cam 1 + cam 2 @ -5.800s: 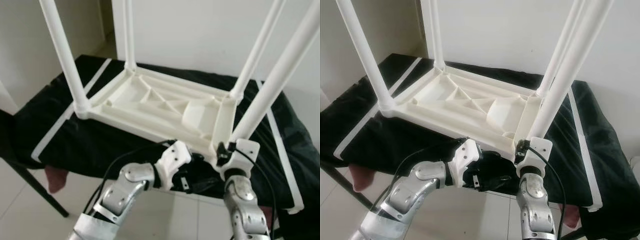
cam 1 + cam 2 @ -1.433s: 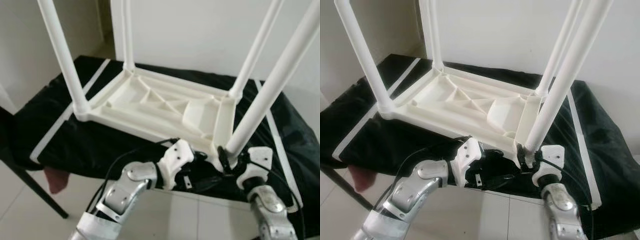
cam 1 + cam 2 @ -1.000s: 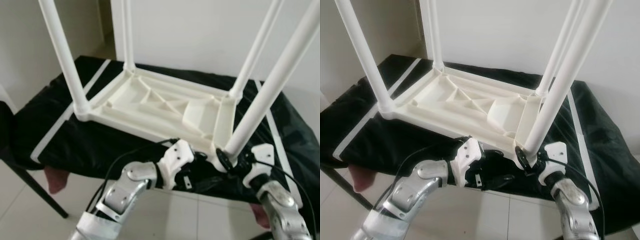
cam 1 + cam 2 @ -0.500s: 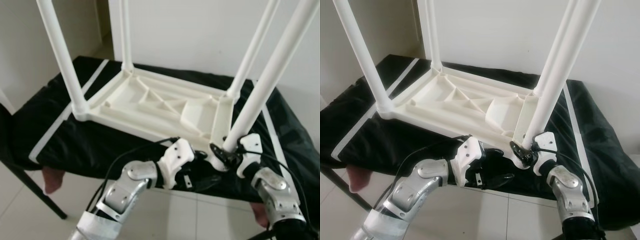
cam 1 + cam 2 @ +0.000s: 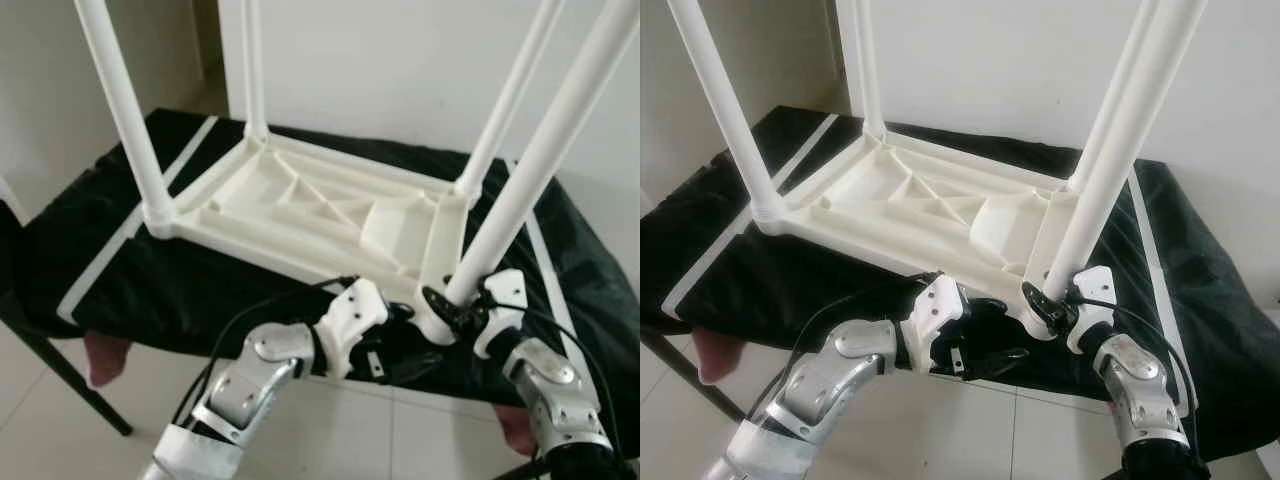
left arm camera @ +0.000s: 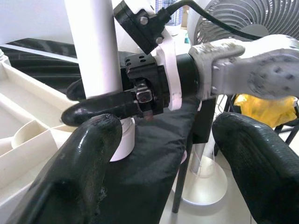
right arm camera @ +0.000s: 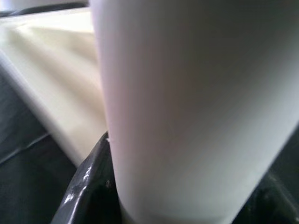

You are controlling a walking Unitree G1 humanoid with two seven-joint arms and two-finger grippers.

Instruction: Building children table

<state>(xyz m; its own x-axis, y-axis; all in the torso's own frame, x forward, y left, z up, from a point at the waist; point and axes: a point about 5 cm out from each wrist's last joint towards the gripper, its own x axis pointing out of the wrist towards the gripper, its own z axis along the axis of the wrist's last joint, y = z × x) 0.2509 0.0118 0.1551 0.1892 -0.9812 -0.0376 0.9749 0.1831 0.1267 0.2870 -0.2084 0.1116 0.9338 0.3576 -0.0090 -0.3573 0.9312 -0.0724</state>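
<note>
kids' table top (image 5: 320, 215) lies upside down on the black cloth (image 5: 190, 280) over a stand, four white legs pointing up. right gripper (image 5: 1045, 300) is clamped round the base of the near-right leg (image 5: 530, 170), right where it enters the corner socket (image 5: 437, 322); left gripper (image 5: 990, 345) sits just beside that corner, low at the cloth's front edge, fingers spread and holding nothing. risks, imo: that leg stands straight like the other three, but it may not be fully seated; if the right gripper pushes or twists off-axis the leg could jam or pop out of the socket. also the corner sits near the front edge of the cloth, so a hard pull toward the robot could drag the whole top off the stand, esp. as the left gripper isn't bracing it. views differ: head cams give the whole layout and the leg's upright stance. left wrist cam shows a black finger (image 6: 100, 109) of the right gripper pressed against the leg just above the socket, plus a fan (image 6: 243, 21) behind. right wrist cam is too close up: white leg (image 7: 187, 107), a dark finger edge (image 7: 88, 186) at its base, no socket detail.
</note>
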